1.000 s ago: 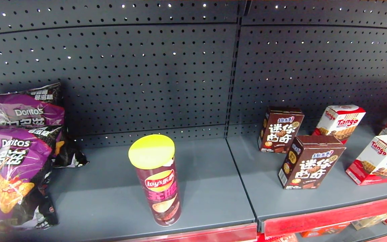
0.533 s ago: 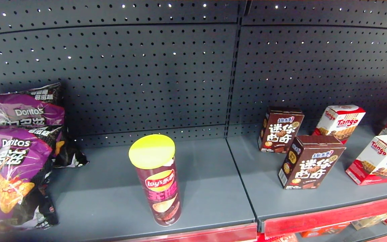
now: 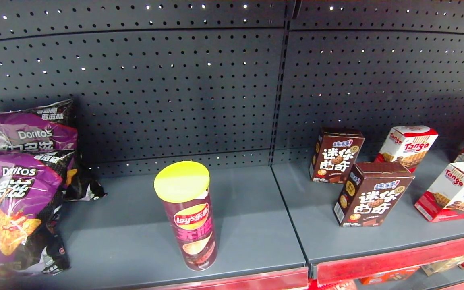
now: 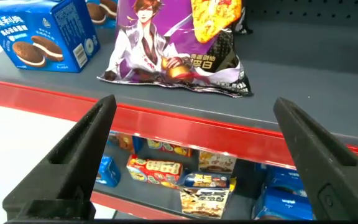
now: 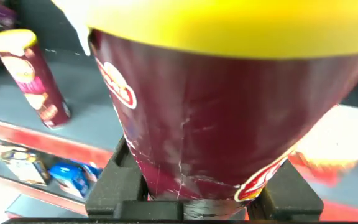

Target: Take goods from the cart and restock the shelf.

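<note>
The can [image 5: 229,124] is running past the right wrist view's edges, its yellow lid [image 5: 229,28] blurring — the head view is cutting off the chip bags [image 3: 10,209].

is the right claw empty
No, the right claw is clamped around the base of a maroon chip can.

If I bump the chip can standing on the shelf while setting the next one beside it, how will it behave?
The standing chip can is tall and narrow on a small base, so it probably tips easily. Being round, it would likely roll on the flat shelf once down. Its walls look stiff.
</note>
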You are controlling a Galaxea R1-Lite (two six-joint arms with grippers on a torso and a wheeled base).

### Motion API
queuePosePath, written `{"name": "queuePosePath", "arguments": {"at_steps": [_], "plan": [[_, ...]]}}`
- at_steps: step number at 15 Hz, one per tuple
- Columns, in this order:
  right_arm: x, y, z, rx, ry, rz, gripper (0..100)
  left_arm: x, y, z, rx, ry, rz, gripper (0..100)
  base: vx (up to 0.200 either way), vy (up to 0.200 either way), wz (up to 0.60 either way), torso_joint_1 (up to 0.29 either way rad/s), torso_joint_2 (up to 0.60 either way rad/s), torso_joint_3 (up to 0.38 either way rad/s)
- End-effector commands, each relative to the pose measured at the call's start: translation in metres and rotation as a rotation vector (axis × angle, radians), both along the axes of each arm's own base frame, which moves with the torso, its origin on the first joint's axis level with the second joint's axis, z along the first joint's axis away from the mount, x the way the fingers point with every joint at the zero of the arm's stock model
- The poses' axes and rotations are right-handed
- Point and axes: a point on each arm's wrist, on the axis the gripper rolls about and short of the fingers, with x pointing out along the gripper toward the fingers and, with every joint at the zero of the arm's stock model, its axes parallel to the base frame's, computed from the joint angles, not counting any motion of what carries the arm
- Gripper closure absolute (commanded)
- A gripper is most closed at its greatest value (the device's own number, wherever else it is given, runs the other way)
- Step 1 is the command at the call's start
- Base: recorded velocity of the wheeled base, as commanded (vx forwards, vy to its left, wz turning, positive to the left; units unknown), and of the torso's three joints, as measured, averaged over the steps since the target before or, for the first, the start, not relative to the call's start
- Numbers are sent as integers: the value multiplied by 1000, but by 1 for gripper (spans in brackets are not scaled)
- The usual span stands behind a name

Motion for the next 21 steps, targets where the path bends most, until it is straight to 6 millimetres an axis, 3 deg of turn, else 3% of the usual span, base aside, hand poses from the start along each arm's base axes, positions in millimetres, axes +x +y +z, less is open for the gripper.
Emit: {"name": "queuePosePath", "arguments": {"at_steps": [1,3,4,7,13,18,21], "plan": [[62,20,16,-20,76,98,100,0,0,0,0,0,1,0,0,0,0,0,0,0],[87,31,25,-2,68,126,100,0,0,0,0,0,1,0,0,0,0,0,0,0],[90,33,27,-4,74,138,100,0,0,0,0,0,1,0,0,0,0,0,0,0],[92,39,31,2,87,200,100,0,0,0,0,0,1,0,0,0,0,0,0,0],[92,39,30,0,96,209,100,0,0,0,0,0,1,0,0,0,600,6,2,2],[93,42,23,-11,120,273,100,0,0,0,0,0,1,0,0,0,0,0,0,0],[103,48,7,-28,182,315,100,0,0,0,0,0,1,0,0,0,0,0,0,0]]}}
